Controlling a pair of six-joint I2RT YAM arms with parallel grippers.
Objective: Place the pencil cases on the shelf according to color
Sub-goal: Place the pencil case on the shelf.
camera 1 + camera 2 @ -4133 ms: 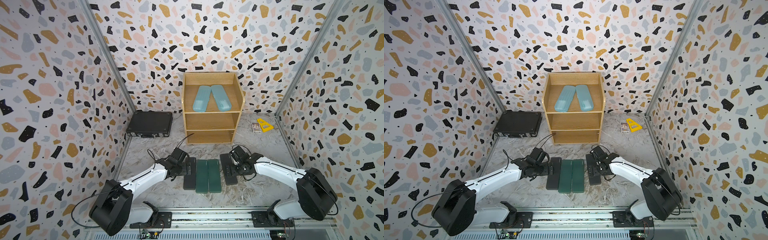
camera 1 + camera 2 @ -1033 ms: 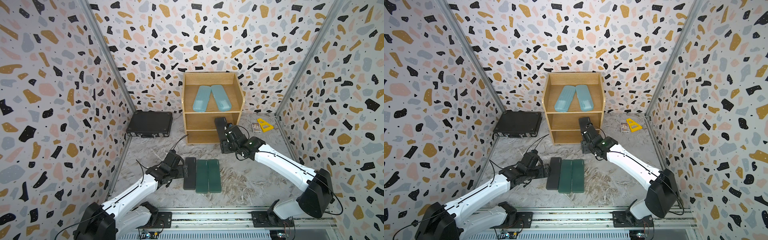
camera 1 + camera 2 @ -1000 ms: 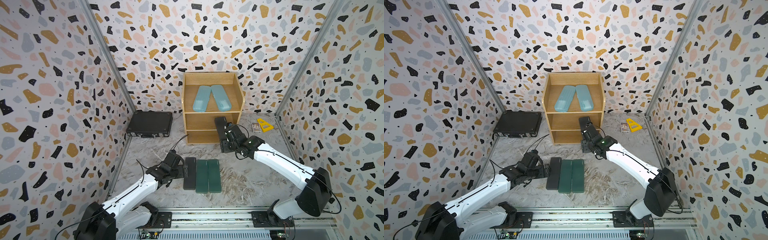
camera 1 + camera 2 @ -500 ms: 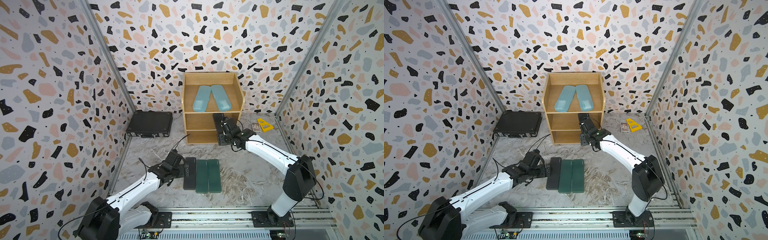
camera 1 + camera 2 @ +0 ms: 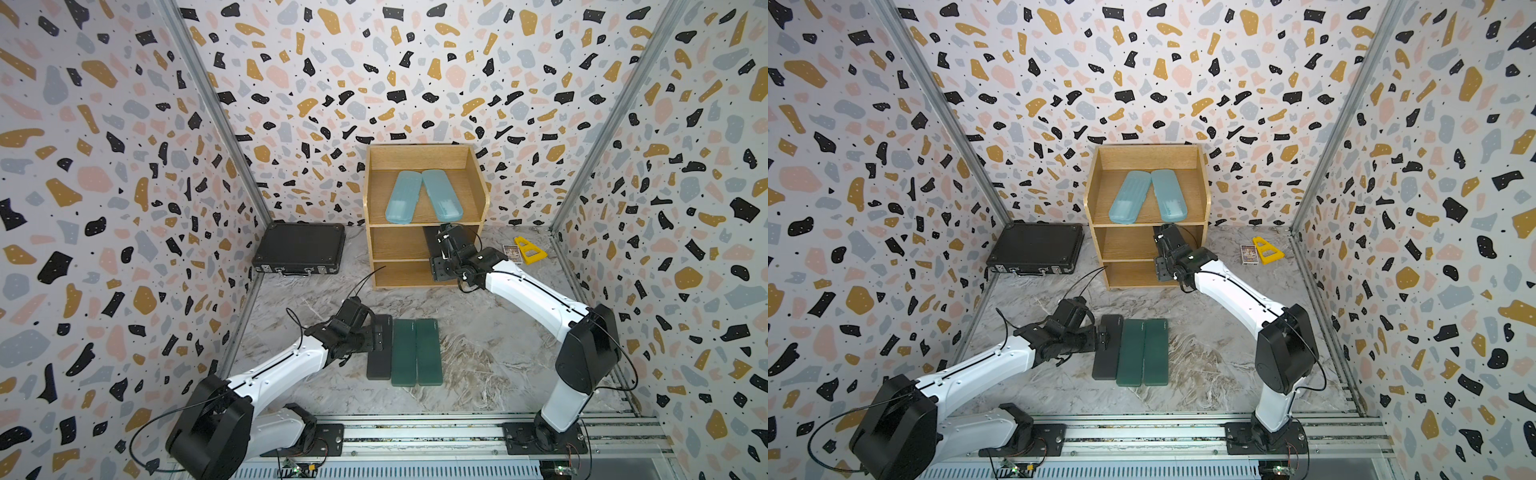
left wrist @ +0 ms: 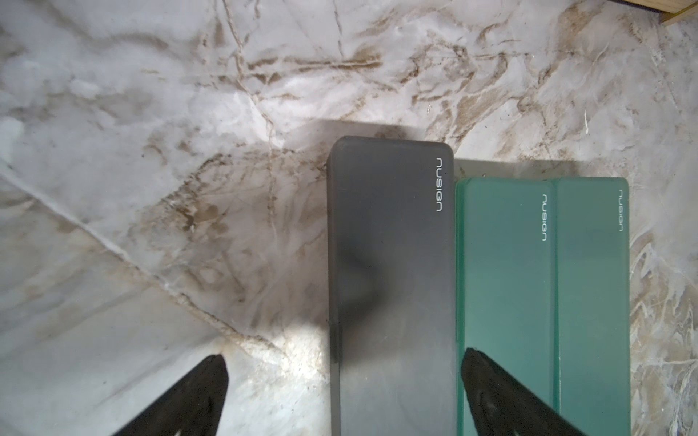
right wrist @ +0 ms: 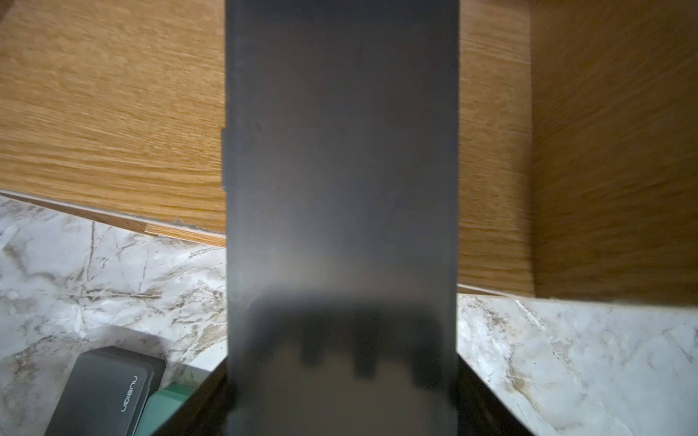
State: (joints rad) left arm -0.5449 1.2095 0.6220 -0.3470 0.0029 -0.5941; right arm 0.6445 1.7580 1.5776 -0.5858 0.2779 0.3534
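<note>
In both top views the wooden shelf (image 5: 371,249) (image 5: 1096,249) holds two light blue pencil cases (image 5: 403,197) (image 5: 442,195) on its top tier. My right gripper (image 5: 444,251) (image 7: 342,377) is shut on a black case (image 7: 340,188), whose far end pokes into the middle tier at its right side. On the floor lie a black case (image 5: 379,347) (image 6: 389,264) and two green cases (image 5: 404,353) (image 5: 429,351), side by side. My left gripper (image 5: 376,336) (image 6: 340,377) is open, low over the black case's left edge, one finger above the nearer green case.
A large black briefcase (image 5: 299,248) lies left of the shelf. A yellow triangular piece (image 5: 528,249) and a small card box (image 5: 511,251) sit to its right. The arms' base rail (image 5: 415,432) runs along the front; patterned walls close in both sides.
The right arm carried its black case up and back from beside the green cases into the middle tier. The left gripper has stayed open by the floor's black case.
</note>
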